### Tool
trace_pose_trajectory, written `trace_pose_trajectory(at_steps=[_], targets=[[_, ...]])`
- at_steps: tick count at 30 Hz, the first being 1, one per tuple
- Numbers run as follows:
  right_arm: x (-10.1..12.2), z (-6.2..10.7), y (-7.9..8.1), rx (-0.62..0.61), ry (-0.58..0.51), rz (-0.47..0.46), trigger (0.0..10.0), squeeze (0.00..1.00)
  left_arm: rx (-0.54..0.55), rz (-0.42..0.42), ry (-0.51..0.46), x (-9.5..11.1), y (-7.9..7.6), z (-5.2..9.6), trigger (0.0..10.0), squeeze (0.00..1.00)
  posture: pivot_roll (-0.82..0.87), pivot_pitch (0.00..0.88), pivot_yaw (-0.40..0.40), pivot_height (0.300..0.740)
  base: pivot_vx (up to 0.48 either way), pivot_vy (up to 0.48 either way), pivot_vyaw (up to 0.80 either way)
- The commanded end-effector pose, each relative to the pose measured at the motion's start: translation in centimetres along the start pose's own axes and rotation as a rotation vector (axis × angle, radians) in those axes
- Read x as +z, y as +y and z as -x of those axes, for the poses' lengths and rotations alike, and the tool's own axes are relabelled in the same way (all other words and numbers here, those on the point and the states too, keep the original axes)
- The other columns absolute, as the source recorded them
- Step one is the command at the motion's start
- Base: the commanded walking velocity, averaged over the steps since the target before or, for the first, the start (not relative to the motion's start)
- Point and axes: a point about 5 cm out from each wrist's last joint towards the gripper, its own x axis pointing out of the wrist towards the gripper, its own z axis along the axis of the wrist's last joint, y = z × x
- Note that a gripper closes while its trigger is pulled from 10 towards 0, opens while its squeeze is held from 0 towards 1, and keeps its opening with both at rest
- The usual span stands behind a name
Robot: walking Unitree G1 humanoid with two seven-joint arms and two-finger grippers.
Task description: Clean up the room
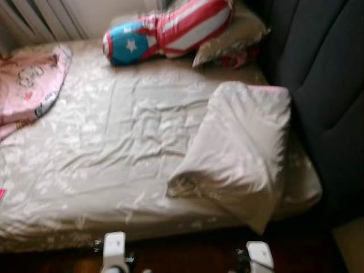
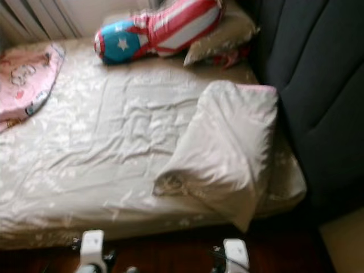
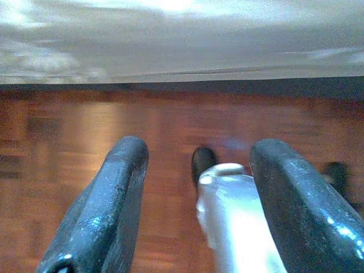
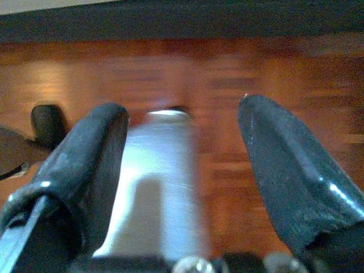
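Nearest the head camera, at the lower edge of the eye views, two white arm housings hang over a strip of dark reddish wooden floor (image 1: 187,253) in front of the bed. Both arms hang idle: the left gripper (image 3: 196,199) points down at the glossy floorboards with its two black fingers (image 3: 108,205) spread apart and nothing between them, and the right gripper (image 4: 182,182) likewise has its black fingers (image 4: 284,170) parted and empty above the same floor. Beyond the floor stands a low bed covered by a wrinkled beige patterned sheet (image 1: 114,142). On the right half of the bed lies a large beige pillow (image 1: 242,148), tilted, with its lower corner drooping over the mattress edge nearest the robot. At the far end, a long cushion in red and white stripes with a blue star-marked end (image 1: 168,31) rests against a second beige pillow (image 1: 233,37) beside it. A pink printed blanket (image 1: 31,85) is bunched on the far left of the bed. Along the right side rises a dark grey padded headboard (image 1: 324,85), close against the mattress.
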Motion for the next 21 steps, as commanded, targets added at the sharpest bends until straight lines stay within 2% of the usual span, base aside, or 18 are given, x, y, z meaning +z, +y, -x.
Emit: trace_pose_trajectory(at_steps=[1, 21], targets=[[-0.65, 0.07, 1.09, 0.027, 0.024, -0.003, 10.0, 0.0, 0.039, -0.005, 0.04, -1.09, 1.44, 0.31, 10.0, 0.0, -0.12, 0.19, 0.034, 0.74, 0.0, 0.0, 0.0], [-0.77, 0.11, 1.11, 0.026, 0.023, 0.001, 10.0, 0.0, 0.025, 0.014, 0.038, -1.19, 1.53, 0.36, 10.0, 0.0, -0.13, 0.17, 0.04, 0.74, 0.0, 0.0, 0.0]])
